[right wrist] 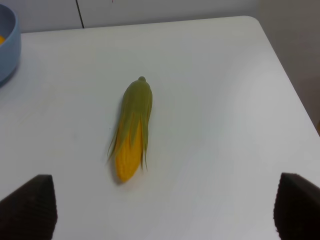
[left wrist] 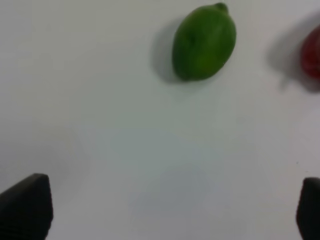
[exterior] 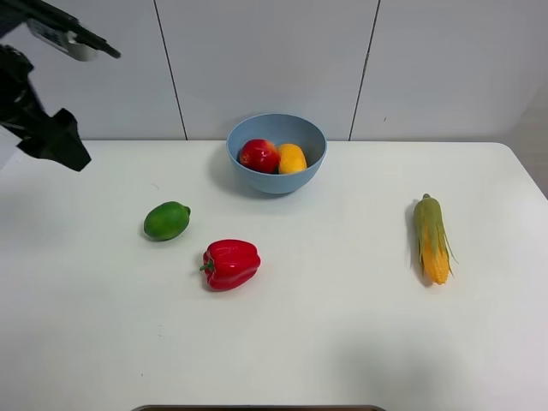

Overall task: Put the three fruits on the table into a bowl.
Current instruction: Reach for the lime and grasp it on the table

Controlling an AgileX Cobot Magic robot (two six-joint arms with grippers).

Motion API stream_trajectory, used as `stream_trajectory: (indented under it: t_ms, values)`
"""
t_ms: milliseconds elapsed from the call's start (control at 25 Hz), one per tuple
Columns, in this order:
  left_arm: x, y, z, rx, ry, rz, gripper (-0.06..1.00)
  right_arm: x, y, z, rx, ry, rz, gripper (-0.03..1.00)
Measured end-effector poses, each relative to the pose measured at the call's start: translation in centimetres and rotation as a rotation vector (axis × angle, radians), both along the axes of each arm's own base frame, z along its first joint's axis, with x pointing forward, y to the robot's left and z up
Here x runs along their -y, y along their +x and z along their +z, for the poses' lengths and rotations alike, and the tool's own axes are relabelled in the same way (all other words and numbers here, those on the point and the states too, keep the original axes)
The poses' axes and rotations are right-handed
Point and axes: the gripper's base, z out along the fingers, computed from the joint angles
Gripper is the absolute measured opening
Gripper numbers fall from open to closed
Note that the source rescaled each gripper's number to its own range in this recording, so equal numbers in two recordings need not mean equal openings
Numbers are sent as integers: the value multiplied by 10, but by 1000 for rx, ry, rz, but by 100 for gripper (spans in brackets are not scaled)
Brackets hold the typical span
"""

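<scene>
The red apple (exterior: 259, 156) and the yellow-orange mango (exterior: 292, 158) lie side by side inside the light-blue bowl (exterior: 276, 181) at the back middle of the white table (exterior: 342, 342). The green lime-like fruit (exterior: 166, 220) lies on the table, left of and in front of the bowl. My left arm (exterior: 47, 128) hangs high at the far left. In the left wrist view, the left gripper (left wrist: 165, 215) is open and empty above bare table, apart from the lime (left wrist: 204, 42). My right gripper (right wrist: 162, 210) is open and empty; it does not show in the exterior high view.
A red bell pepper (exterior: 230, 264) lies just right of and in front of the lime; its edge shows in the left wrist view (left wrist: 312, 52). A corn cob (exterior: 431, 238) lies at the right, under the right wrist camera (right wrist: 132, 130). The bowl's rim (right wrist: 7, 45) shows there too.
</scene>
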Motion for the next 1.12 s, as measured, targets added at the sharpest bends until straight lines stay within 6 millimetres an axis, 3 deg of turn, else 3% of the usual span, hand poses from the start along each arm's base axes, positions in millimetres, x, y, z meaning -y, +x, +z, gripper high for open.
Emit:
stream_trajectory:
  t_ms: [160, 360, 800, 1120]
  values:
    - [10, 32, -34, -58, 16, -75, 100, 0, 0, 0, 0, 0, 0, 63]
    - [18, 55, -72, -112, 18, -143, 100, 0, 0, 0, 0, 0, 0, 63]
    - [26, 77, -122, -189, -8, -164, 100, 0, 0, 0, 0, 0, 0, 63]
    - [57, 84, -156, -187, 2, -258, 100, 0, 0, 0, 0, 0, 0, 63]
